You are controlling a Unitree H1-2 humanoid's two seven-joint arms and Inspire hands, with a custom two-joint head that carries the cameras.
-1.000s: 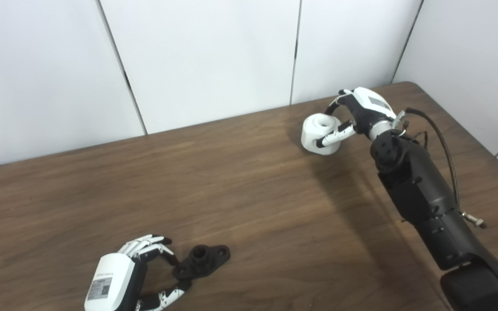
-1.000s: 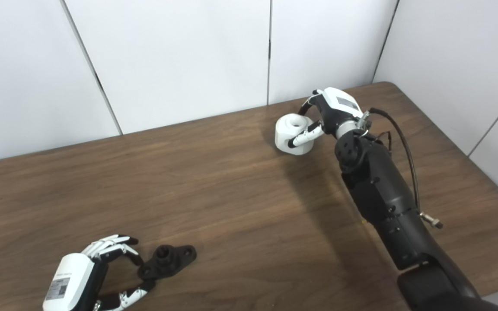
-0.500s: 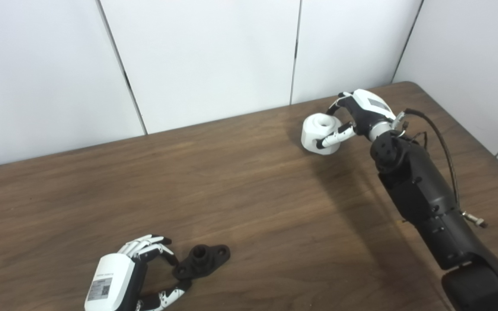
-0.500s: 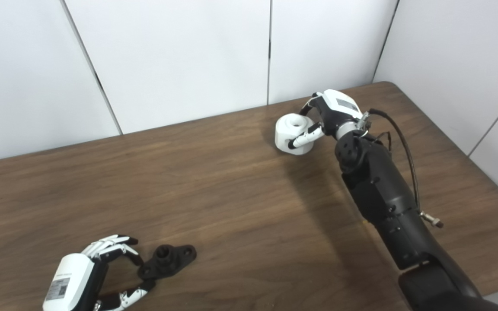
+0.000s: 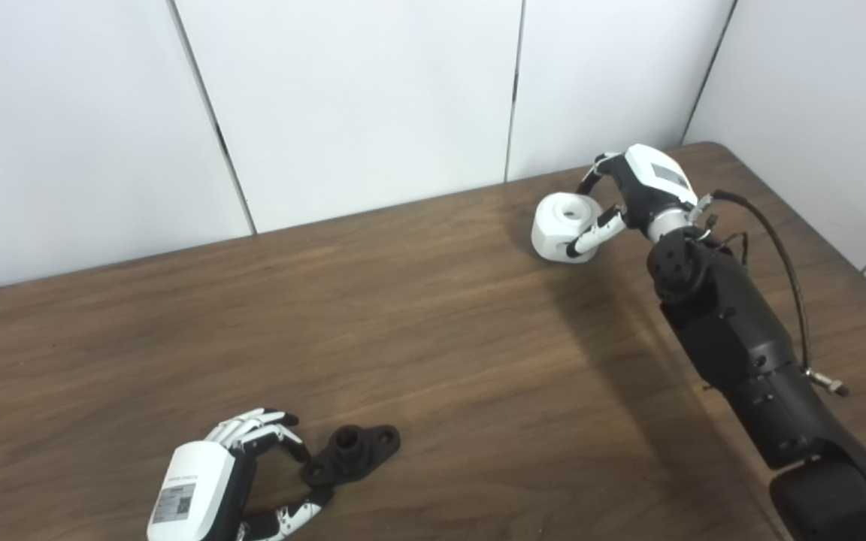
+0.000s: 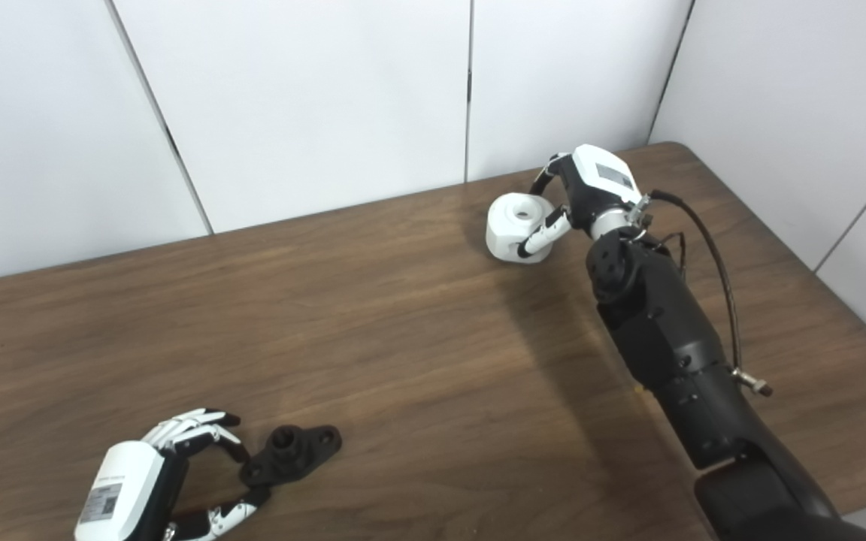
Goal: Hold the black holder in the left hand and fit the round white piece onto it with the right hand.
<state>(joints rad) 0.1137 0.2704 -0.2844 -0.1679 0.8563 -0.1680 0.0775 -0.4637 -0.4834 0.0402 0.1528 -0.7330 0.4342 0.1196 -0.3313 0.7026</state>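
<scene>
- Left eye view:
  - The black holder point(image 5: 351, 454) lies flat on the brown wooden table point(image 5: 418, 346) near its front left edge; a short round socket stands up from the middle of its plate, with a hole at each end.
  - The left hand point(image 5: 234, 481) sits just left of the holder, fingers and thumb spread around the holder's near end. Whether the thumb tip touches the plate cannot be told; the holder rests on the wood, not lifted.
  - The round white piece point(image 5: 564, 237) is far off at the back right of the table, a stubby cylinder with a small hole in its top face, tilted toward the camera.
  - The right hand point(image 5: 632, 199) is wrapped around the white piece, fingers over its far side and thumb across the near side.
- Right eye view:
  - The black holder point(image 6: 292, 454) and the round white piece point(image 6: 516, 237) are well apart, at opposite corners of the tabletop.
  - The right hand point(image 6: 579, 195) clasps the piece, the thumb pressed on its front wall; its underside still rests on the wood.
  - White wall panels point(image 6: 313, 98) stand behind the table.
</scene>
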